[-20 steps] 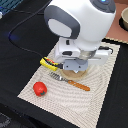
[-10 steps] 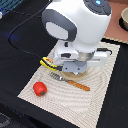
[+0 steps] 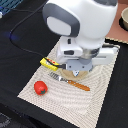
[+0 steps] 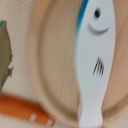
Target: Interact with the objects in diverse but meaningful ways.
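Arm bulk hides most of the plate (image 3: 86, 75), end effector visible.

a beige woven placemat (image 3: 75, 97) lay on a black tabletop (image 3: 20, 60). near the mat's middle sat a tan round plate (image 3: 85, 75), mostly hidden in the exterior view; the wrist view showed its wooden surface and rim (image 4: 55, 60) close up, blurred. a fork with a wooden handle (image 3: 70, 82) lay on the mat just beside the plate, tines toward the exterior view's left; an orange-brown strip (image 4: 25, 115) at the plate's edge in the wrist view looked like that handle. a black cable (image 3: 22, 30) ran across the tabletop. part of a tan bowl-like item (image 3: 123, 17) showed at the exterior view's right edge.
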